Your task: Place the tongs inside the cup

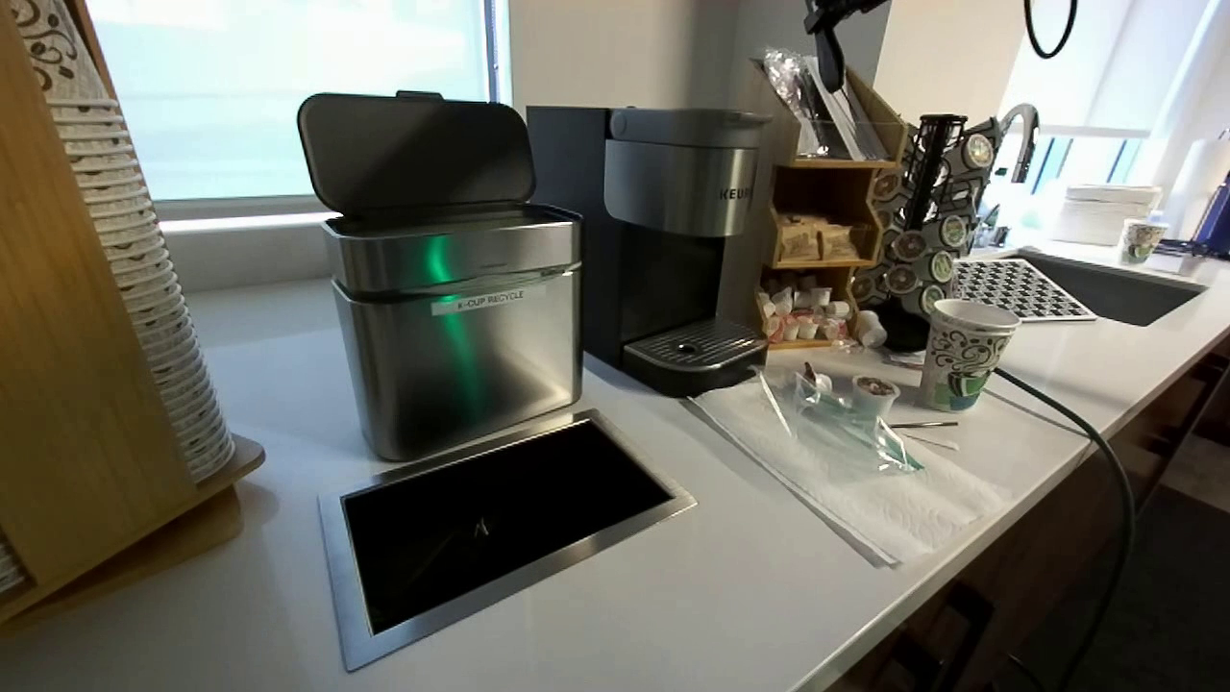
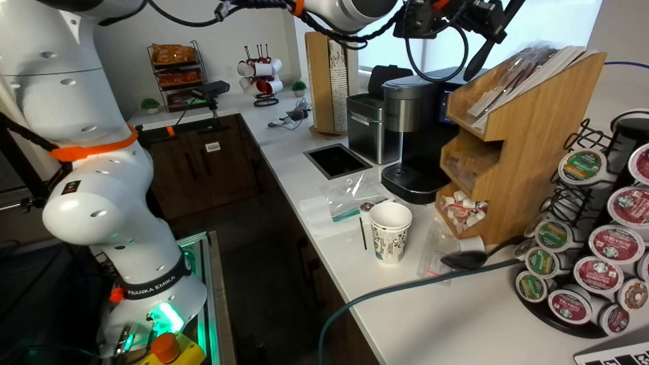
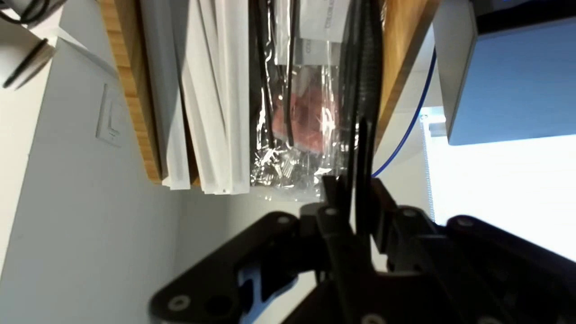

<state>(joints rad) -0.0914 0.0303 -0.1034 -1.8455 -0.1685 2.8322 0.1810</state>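
- Gripper [image 3: 355,191] pinches something dark, likely the tongs [image 2: 478,62], by the rack [image 2: 550,137].
- Cup [image 2: 390,235] stands left of the rack in an exterior view.
- Lowering the long tongs off-centre could topple it.

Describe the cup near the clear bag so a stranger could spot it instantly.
In an exterior view, find the coffee maker; right of it, a clear bag lies on a paper towel. Right of the bag stands the cup: white, with dark swirls, and far bigger than the nearby pod.

A steel bin [image 1: 471,360] stands beside the coffeemaker [image 1: 673,192].
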